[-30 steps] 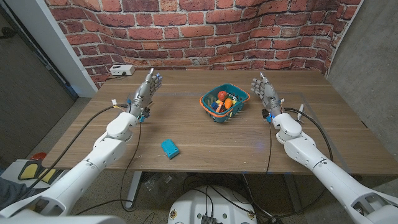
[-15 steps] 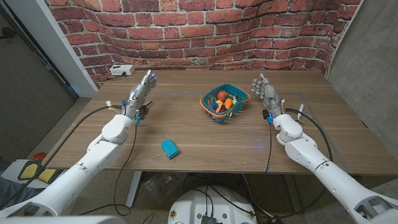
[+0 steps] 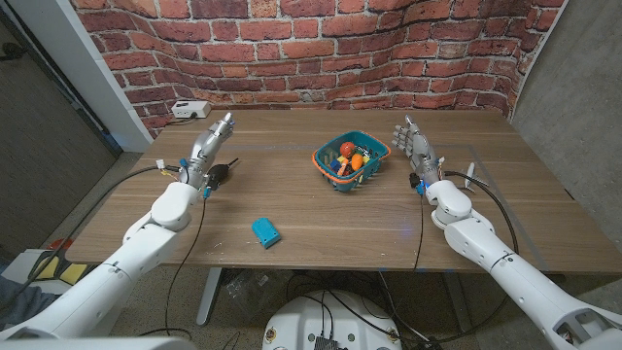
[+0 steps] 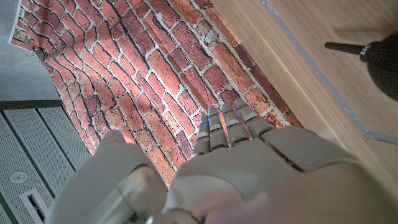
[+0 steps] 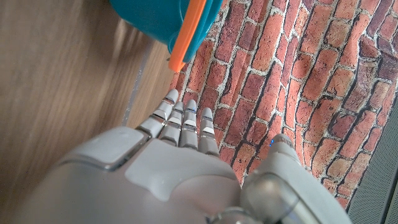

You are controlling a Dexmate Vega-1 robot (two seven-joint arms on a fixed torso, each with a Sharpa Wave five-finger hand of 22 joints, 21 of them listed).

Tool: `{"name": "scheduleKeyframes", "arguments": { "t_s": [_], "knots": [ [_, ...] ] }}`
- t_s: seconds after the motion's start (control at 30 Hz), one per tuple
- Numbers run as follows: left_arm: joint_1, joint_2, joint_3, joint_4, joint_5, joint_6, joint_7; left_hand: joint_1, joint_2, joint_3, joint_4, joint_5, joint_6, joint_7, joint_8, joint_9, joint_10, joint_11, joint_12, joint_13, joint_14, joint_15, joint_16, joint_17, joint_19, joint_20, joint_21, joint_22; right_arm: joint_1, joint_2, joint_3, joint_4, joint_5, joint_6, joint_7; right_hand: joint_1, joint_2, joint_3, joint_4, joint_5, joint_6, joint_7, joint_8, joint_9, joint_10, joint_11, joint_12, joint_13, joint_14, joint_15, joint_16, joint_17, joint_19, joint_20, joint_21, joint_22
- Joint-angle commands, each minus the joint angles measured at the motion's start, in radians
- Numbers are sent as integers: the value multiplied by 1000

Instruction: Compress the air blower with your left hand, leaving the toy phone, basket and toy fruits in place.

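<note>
Our left robot hand [image 3: 209, 146] has been swinging leftward off the air blower [image 3: 220, 175] — fingers open, empty; we are risking rolling the blower away if we clip it.

Both arms are glossy white with rounded shells and bulbous joint housings — the left arm [image 3: 146, 238] and the right arm [image 3: 491, 253] match in shape. Thin black cables loop beside each forearm. The left hand [image 3: 208, 146] and right hand [image 3: 416, 148] are metallic grey with segmented fingers [image 5: 185, 124] — small blue accents sit at the wrists and fingertips. Smooth pale-grey panels with seam lines cover the backs of the hands.
</note>
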Motion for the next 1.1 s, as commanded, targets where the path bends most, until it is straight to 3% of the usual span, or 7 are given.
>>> {"name": "scheduleKeyframes", "arguments": {
  "t_s": [0.03,0.23,0.4,0.53,0.77,1.1],
  "knots": [
    [57,56,-31,-89,102,85,101,8,3,-2,-5,-2,12,-2,10,4,11,-5,8,4,13,-1,5,2,8,1,3,3,-17,-9,7,-11,12,-8,-3,9,1,3,-6,-1,4,4,-3,4,11,-5,7,5,13,-2,4,4,13,-2,-1,1],
    [68,69,-37,-112,130,128,127,21,4,0,-11,-4,23,-3,10,4,22,-9,9,4,21,-3,4,2,26,0,7,4,-21,-11,10,-11,16,-11,-5,11,3,4,-7,-2,4,4,-4,4,14,-4,7,5,22,-1,5,4,18,0,-3,2],
    [88,96,-42,-167,192,218,178,34,6,1,-17,-8,35,-4,11,4,33,-7,8,4,39,-2,5,3,47,-1,12,5,-21,-8,11,-11,22,-13,-6,11,3,4,-7,-2,5,4,-4,4,15,-5,7,5,25,-1,5,4,20,1,-4,2],
    [106,120,-43,-226,253,326,226,39,7,2,-20,-9,35,-5,9,4,40,-11,9,4,40,-2,4,3,50,-1,12,6,-21,-8,10,-9,23,-12,-1,11,3,3,-8,-3,5,4,-5,4,16,-5,7,5,25,0,4,4,22,1,-5,2],
    [112,141,-20,-348,372,602,312,52,7,2,-26,-12,54,0,12,5,55,-11,10,4,57,0,5,3,72,3,17,7,-26,-11,11,-9,22,-7,-1,11,4,3,-8,-3,6,4,-5,4,16,-5,6,5,26,1,3,5,23,1,-6,2],
    [102,153,-6,-418,394,797,305,63,8,3,-31,-17,61,-4,10,5,65,-10,8,5,69,-1,3,3,87,12,20,8,-35,-13,15,-14,30,-16,-5,11,5,4,-9,-3,6,4,-6,4,18,-4,6,5,28,-1,3,5,26,1,-9,2]
  ]
}}
